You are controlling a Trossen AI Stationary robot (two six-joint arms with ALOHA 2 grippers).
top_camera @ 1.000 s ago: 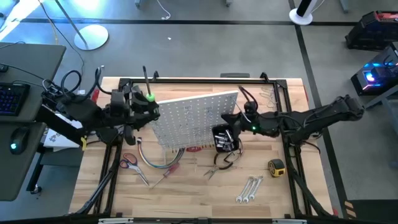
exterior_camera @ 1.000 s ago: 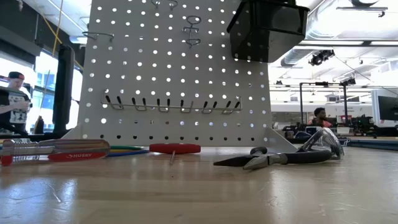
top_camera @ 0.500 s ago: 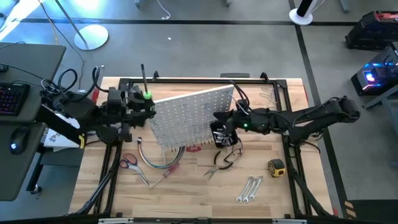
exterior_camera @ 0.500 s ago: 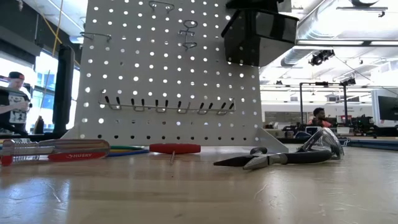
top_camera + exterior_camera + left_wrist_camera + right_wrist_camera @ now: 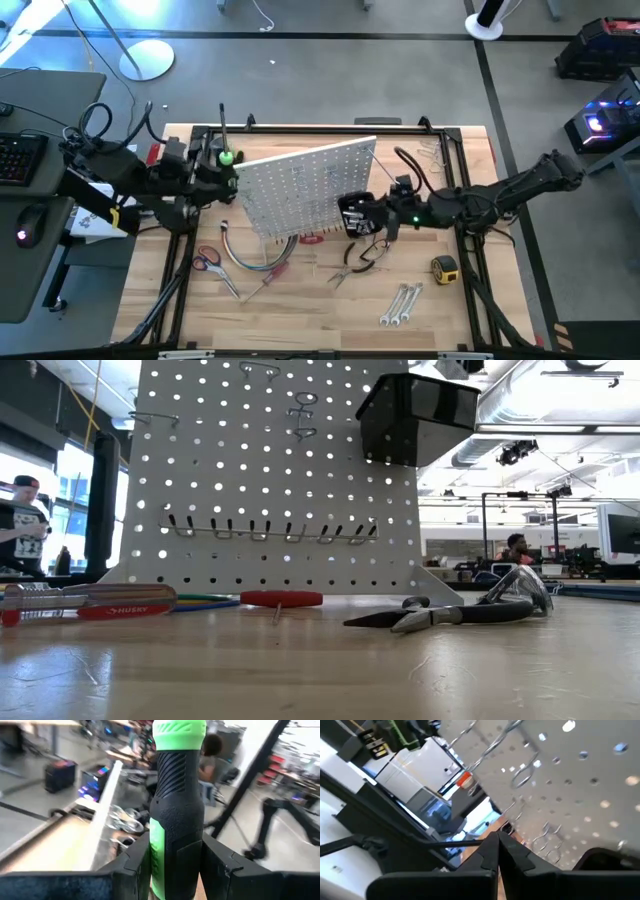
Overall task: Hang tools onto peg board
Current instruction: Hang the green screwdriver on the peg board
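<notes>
The white peg board (image 5: 305, 185) stands upright on the table, with a black bin (image 5: 353, 216) fixed at its right end; the low view also shows the board (image 5: 280, 480) and the bin (image 5: 415, 415). My left gripper (image 5: 213, 166) is at the board's left end, shut on a green-and-black screwdriver (image 5: 226, 157). My right gripper (image 5: 380, 216) is shut, just right of the bin. Red scissors (image 5: 208, 260), a red screwdriver (image 5: 270, 280), pliers (image 5: 355, 265), wrenches (image 5: 400, 303) and a yellow tape measure (image 5: 444, 267) lie on the table. My left gripper pinches the screwdriver's handle (image 5: 176, 851) at its middle between its two fingers (image 5: 135, 865), which lie across it. The gripper comes level from the table's left. The screwdriver is lifted clear of the table, its green end (image 5: 179, 730) beyond the fingers. My right gripper is shut beside the bin; I cannot tell whether it touches.
A curved bundle of coloured cables (image 5: 245, 260) lies in front of the board. A black metal frame (image 5: 300, 130) runs round the table. Empty hooks and a wire rack (image 5: 270, 530) stick out of the board. People show in the room behind (image 5: 22, 525).
My left gripper has gone toward the table's left edge with the screwdriver, away from the board. My right gripper went left against the bin end, then drew back toward the right. The board's right end has swung a little toward the far left and now stands still.
</notes>
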